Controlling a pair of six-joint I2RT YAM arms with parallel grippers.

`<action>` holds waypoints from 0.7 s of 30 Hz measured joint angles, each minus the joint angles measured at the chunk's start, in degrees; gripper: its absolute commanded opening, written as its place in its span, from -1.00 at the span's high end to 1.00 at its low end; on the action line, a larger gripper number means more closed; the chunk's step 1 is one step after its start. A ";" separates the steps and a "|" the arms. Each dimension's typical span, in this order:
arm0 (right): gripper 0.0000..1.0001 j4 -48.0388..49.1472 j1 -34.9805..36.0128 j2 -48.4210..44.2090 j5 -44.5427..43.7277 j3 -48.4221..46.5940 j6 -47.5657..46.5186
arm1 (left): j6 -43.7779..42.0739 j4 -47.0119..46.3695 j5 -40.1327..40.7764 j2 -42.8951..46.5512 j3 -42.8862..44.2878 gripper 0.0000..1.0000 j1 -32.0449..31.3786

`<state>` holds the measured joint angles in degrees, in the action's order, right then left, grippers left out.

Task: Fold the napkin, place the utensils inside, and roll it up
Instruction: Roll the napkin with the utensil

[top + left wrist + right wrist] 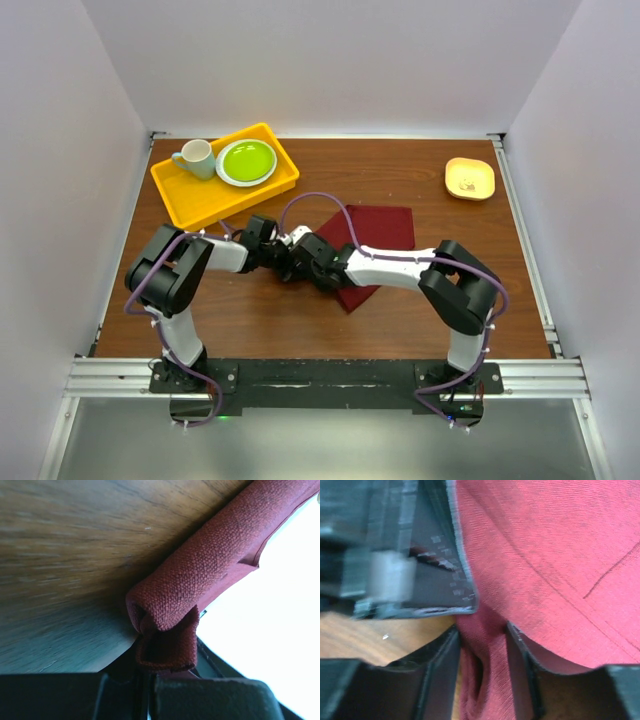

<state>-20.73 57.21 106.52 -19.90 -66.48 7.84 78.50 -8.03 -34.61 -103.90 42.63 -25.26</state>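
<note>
The left gripper [150, 679] clamps the rolled end of the maroon napkin [385, 228], which runs toward two o'clock, while the right gripper [482, 672] straddles a fold alongside, grip unclear.

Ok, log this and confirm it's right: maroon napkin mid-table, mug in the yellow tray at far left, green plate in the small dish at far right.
Wrong on the plate: the green plate sits in the yellow tray beside the mug, not in the small dish. The top external view shows it. The maroon napkin mid-table stands as said.
</note>
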 measured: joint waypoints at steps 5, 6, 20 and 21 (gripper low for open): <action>0.73 2.99 -2.51 -0.68 3.17 1.79 1.29 | 0.44 -0.61 -0.07 0.00 0.00 1.00 0.00; 0.78 3.45 -2.86 -0.87 3.91 2.14 1.51 | 0.46 -0.83 -0.07 0.00 0.00 1.00 0.02; 1.00 6.43 -16.09 -2.25 31.50 4.17 2.89 | -9.81 6.27 1.57 3.96 5.44 -0.09 2.47; 1.00 6.86 -17.75 -2.08 34.99 4.50 2.99 | -12.00 7.28 2.12 4.94 6.51 -0.11 2.80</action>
<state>-13.87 39.46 104.44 15.09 -61.98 10.83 66.50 -0.75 -32.49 -98.96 49.15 -22.46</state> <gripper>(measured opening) 0.143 0.523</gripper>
